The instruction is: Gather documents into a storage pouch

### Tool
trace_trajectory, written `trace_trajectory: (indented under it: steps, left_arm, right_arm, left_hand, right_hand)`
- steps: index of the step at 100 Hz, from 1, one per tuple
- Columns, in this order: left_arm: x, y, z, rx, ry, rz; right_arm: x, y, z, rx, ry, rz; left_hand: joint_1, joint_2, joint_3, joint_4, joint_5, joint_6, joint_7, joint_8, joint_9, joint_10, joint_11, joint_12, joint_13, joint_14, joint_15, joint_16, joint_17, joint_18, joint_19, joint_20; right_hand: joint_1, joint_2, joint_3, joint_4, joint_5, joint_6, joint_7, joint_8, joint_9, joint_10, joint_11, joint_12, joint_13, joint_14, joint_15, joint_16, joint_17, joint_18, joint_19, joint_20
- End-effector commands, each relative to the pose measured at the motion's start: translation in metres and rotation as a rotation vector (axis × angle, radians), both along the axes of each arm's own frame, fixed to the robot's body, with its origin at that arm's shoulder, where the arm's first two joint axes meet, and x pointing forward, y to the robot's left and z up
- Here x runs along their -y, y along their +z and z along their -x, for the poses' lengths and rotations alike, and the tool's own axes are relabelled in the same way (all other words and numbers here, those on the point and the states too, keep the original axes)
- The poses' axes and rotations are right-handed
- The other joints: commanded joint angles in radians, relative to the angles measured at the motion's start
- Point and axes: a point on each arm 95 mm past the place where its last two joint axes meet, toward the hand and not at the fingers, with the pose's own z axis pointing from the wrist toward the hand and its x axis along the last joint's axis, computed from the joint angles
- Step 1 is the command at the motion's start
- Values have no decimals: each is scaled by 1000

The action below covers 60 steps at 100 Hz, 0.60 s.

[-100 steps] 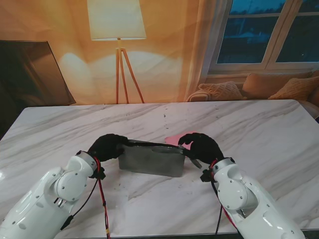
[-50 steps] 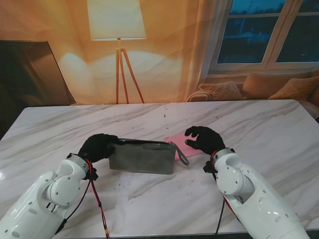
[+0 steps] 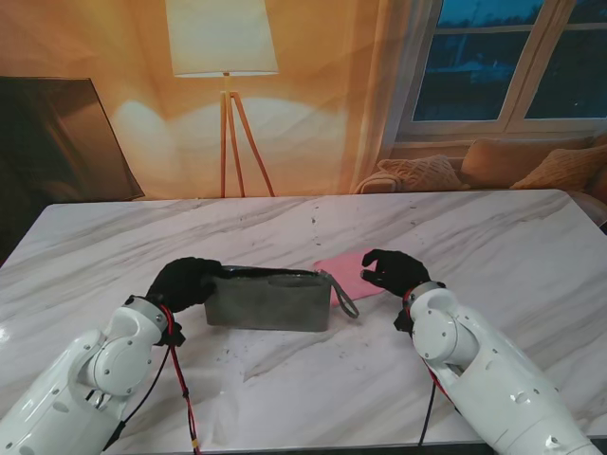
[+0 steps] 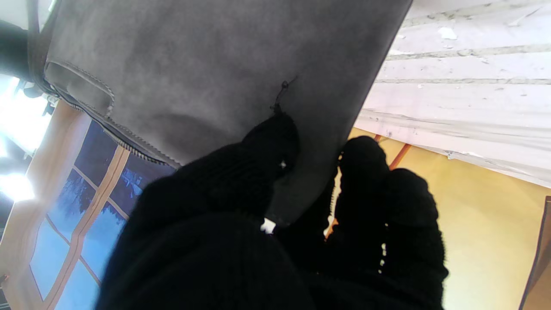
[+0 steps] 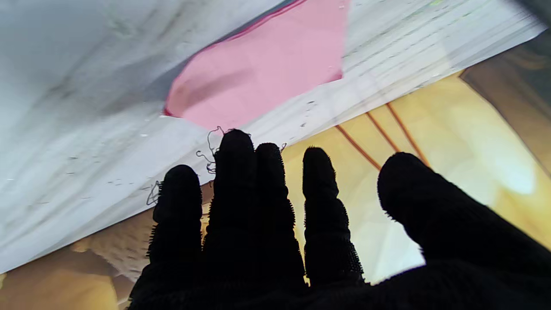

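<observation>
Pinching the soft grey pouch (image 3: 270, 300) in our left hand (image 3: 187, 282), we judged the thin, limp pink document (image 3: 349, 272) mid-table best lifted by an edge, right hand (image 3: 393, 270) fingers apart, empty.

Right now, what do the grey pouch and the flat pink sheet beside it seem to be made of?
The grey rectangular pouch looks like soft suede or felt: matt, napped surface, stitched zipper edge. The flat pink sheet seems to be thin paper or card: smooth, matt, with straight cut edges. Neither is certain from looks alone.
</observation>
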Motion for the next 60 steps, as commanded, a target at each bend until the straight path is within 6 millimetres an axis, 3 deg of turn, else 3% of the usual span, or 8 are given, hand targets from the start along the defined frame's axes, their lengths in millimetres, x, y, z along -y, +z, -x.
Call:
trace_trajectory:
  steps: [1,8,25,48,60]
  left_arm:
    - [4,0,2,-14,-9,6]
    - [4,-1,2,-16,-9,9]
    - [5,-1,2,-21,-10,10]
    - [6,-2,1,-26,-13,11]
    - [6,-3,1,-28,-15,11]
  right_arm:
    - [4,-6,-3,-14,-34,19]
    - [6,-10,-7,-8,-64,45]
    - [12,-17,-15,-36,-135,94]
    - [18,-25,-27,-50,-223,154]
    - [19,-31,-31,-63,-261,171]
  left_hand:
    - [63,13,51,-1,53,16,103,66,52,-22,34,24,40,56,18,14,-2,-46,21,22]
    - [63,14,51,-2,55,16,103,68,50,-23,34,24,40,56,18,14,-4,-47,19,21]
    - [63,14,52,-2,55,15,103,70,51,-23,35,25,40,56,17,15,-3,-45,18,21]
    - [62,12,53,-3,55,15,102,73,52,-23,36,24,41,56,16,16,-3,-46,17,20]
    - [61,12,55,-4,55,15,102,75,53,-24,37,24,41,56,16,16,-3,-45,17,20]
  right_hand:
    - [-47,-64,74,23,-48,15,5,23,-35,10,72,71,-20,-38,119,67,31,-20,101,70]
    - [-75,-129,136,15,-43,28,34,38,-18,21,134,130,21,-51,220,109,85,-25,228,101]
    - [-141,-198,153,14,-26,52,112,81,23,51,228,215,125,-56,315,181,161,-42,438,131]
    - [-141,-222,106,13,63,44,293,192,123,78,306,265,265,-62,401,227,311,-23,539,172]
    - [-142,-218,120,15,99,30,349,225,143,82,310,266,281,-53,407,214,327,-14,540,165]
